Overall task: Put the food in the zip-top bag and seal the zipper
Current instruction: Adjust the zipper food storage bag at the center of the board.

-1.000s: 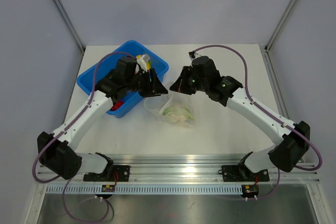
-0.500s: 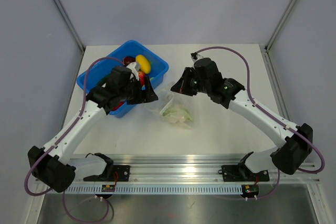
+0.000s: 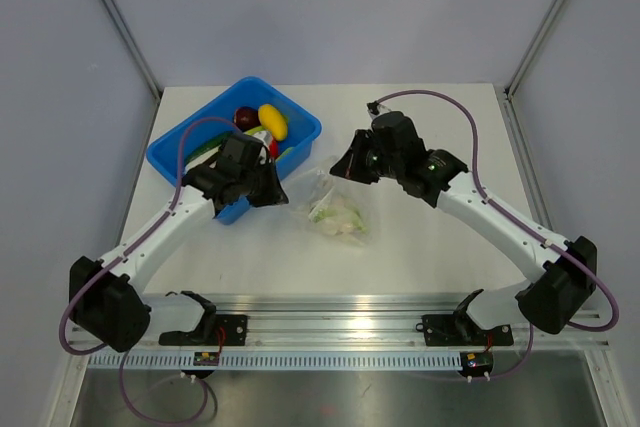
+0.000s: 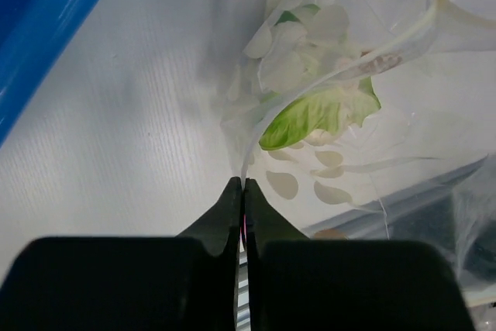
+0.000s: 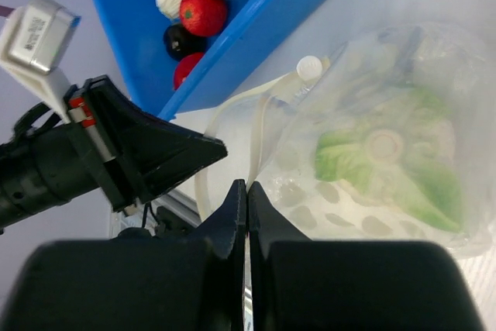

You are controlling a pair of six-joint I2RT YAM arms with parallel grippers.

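My left end effector (image 4: pixel 242 188) and right end effector (image 5: pixel 246 191), fingers pressed together, each pinch the rim of the transparent white-dotted crinkly plastic bag (image 3: pixel 338 212) holding a green-white toy cauliflower (image 4: pixel 325 114).

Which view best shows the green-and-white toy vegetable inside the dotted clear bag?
Right wrist: the green-and-white toy vegetable shows whole and large. Left wrist catches only a green leaf part, partly hidden by folds; top external shows a small pale blob.

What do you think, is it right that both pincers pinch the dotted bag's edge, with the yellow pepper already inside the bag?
No. The yellow pepper is in the blue tub, not the bag, as the top external view shows. The left pincer and right pincer do pinch the bag's edge.
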